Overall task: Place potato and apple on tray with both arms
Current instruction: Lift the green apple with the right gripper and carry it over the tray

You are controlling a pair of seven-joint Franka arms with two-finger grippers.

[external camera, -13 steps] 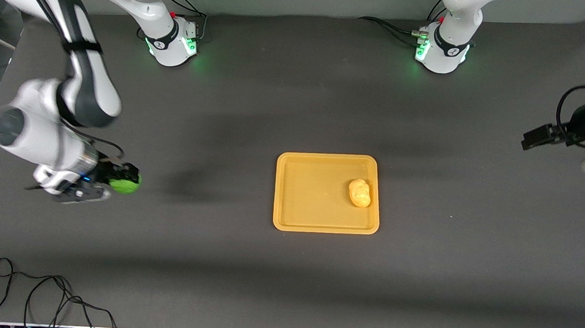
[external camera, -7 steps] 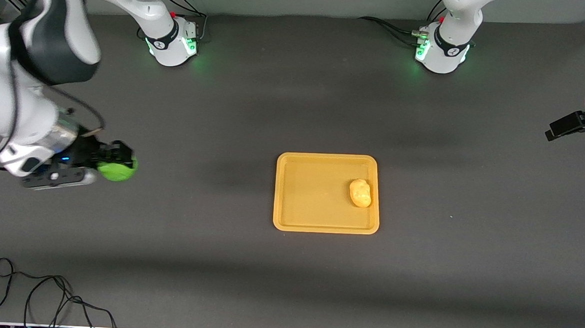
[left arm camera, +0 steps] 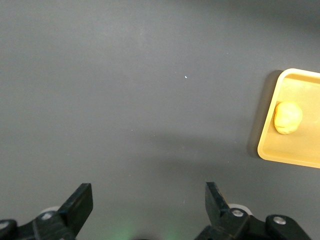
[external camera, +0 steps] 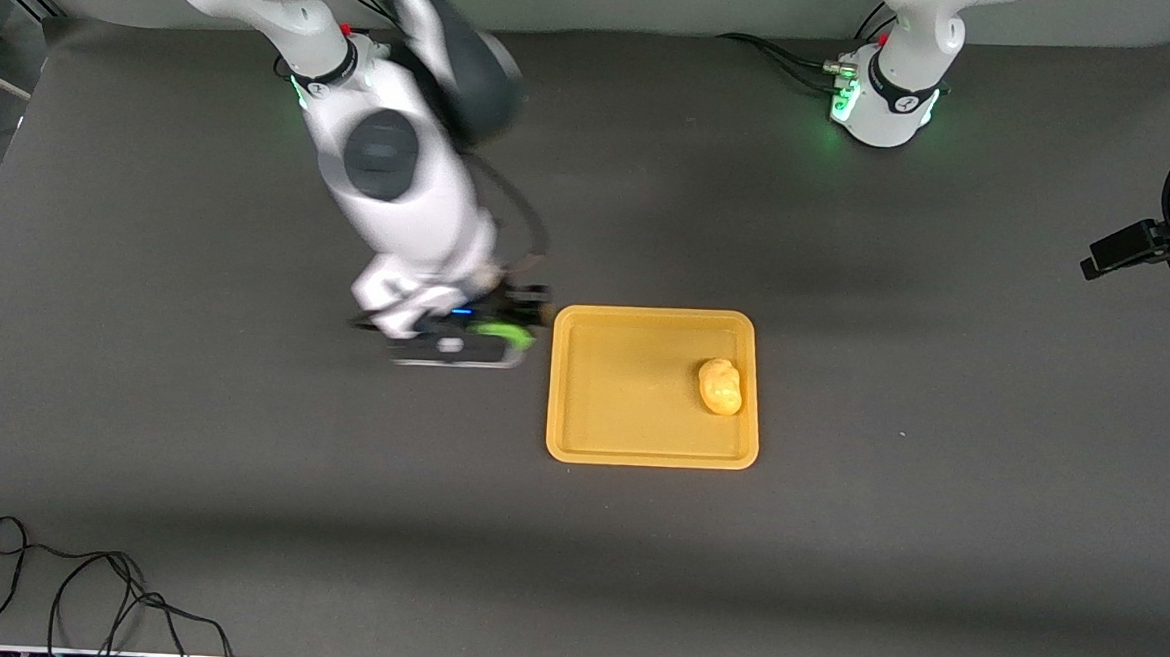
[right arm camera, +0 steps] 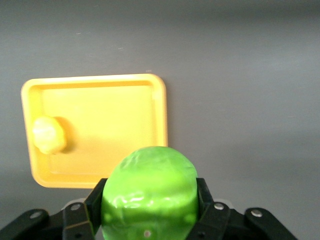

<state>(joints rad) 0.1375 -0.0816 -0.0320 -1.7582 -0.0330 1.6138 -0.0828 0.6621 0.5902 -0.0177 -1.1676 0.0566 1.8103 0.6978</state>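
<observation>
Apple [right arm camera: 149, 195], bright green and shiny, sits clamped between the two black fingers [right arm camera: 207, 212] of the right gripper [external camera: 505, 332]. In the front view the right arm [external camera: 403, 174] reaches down from its base at the top of the picture, and its gripper hangs over the dark grey tabletop [external camera: 237, 471] just beside the rim of the tray [external camera: 579, 438], at the side toward the right arm's end of the tabletop. Only a sliver of green shows under the gripper in that view; the right wrist view shows the fruit filling the span between the fingers, with the tray [right arm camera: 95, 100] below it.

The yellow-orange tray lies flat near the middle of the tabletop. The potato [external camera: 719, 387], a lumpy oblong slightly paler than the tray, rests inside it near the rim toward the left arm's end. It shows again in the right wrist view [right arm camera: 49, 134] and in the left wrist view [left arm camera: 287, 117].

The left gripper [left arm camera: 149, 210] waits up in the air over bare tabletop toward the left arm's end, well apart from the tray [left arm camera: 265, 145], its fingers [left arm camera: 80, 202] spread wide with nothing between them. A loose black cable [external camera: 80, 592] lies near the front corner toward the right arm's end.
</observation>
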